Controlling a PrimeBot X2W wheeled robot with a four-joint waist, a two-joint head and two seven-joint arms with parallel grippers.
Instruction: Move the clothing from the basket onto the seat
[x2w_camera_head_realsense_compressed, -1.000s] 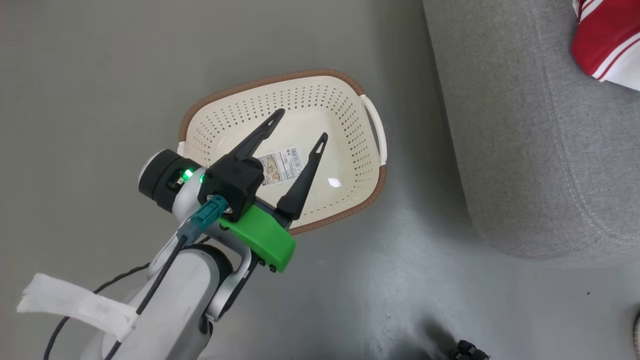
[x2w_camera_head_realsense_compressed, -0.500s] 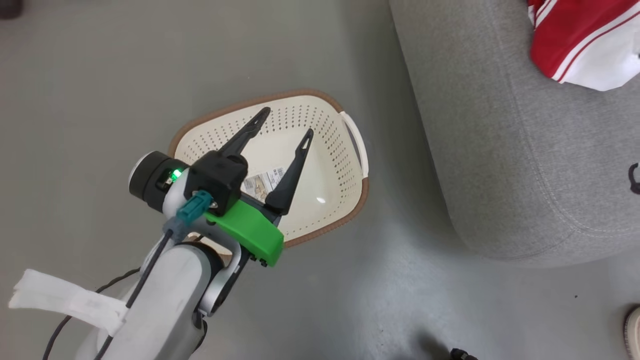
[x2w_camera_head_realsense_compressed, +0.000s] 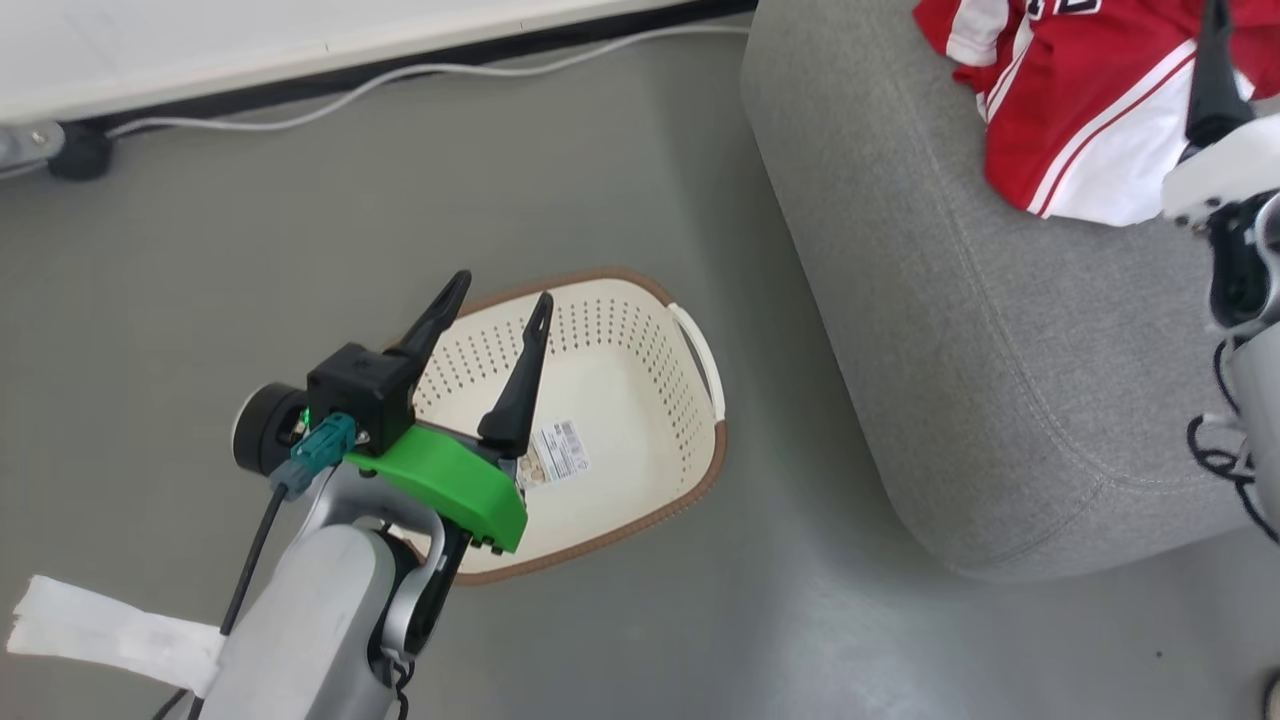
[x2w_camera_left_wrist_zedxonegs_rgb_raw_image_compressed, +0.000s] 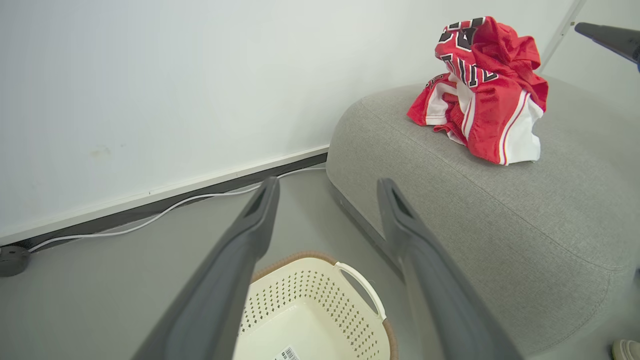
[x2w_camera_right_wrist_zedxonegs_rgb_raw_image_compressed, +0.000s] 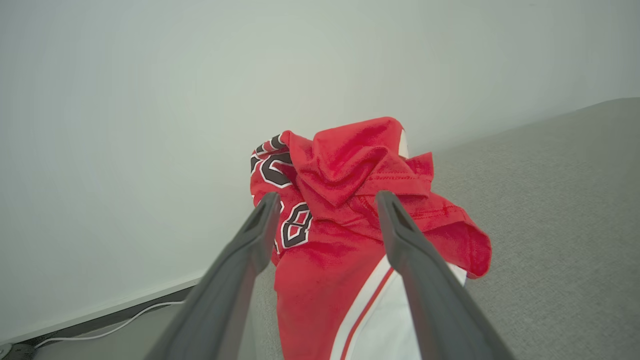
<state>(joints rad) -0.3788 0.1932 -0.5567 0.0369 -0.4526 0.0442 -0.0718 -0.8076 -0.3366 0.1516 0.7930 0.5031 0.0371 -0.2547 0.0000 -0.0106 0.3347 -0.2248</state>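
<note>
The clothing (x2w_camera_head_realsense_compressed: 1075, 120) lies in a crumpled heap on top of the seat (x2w_camera_head_realsense_compressed: 950, 350), toward its far left end and well apart from the basket (x2w_camera_head_realsense_compressed: 690, 350). It is bright red, with broad white side panels edged by thin red stripes and white trim at the openings. Black, white-edged figures show on its upper folds in both wrist views, creased so that they cannot be read whole. The left wrist view shows the heap standing tall, its red top folded over itself.

The right end effector (x2w_camera_right_wrist_zedxonegs_rgb_raw_image_compressed: 327, 196) is beside the near side of the heap with its two fingers spread apart. The red cloth shows between and beyond them, and nothing is clamped. From the head camera, one dark finger (x2w_camera_head_realsense_compressed: 1212, 70) crosses the white panel at the right edge.

The basket stands on the grey floor (x2w_camera_head_realsense_compressed: 250, 250), left of the seat and just beside its rounded edge. Its cream perforated walls and bare bottom are in view, with a label (x2w_camera_head_realsense_compressed: 560, 452) on the bottom. The left end effector (x2w_camera_head_realsense_compressed: 503, 288) hovers above the basket's left side, fingers parted and holding nothing. A white cable (x2w_camera_head_realsense_compressed: 420, 75) runs along the foot of the far wall (x2w_camera_left_wrist_zedxonegs_rgb_raw_image_compressed: 150, 75).
</note>
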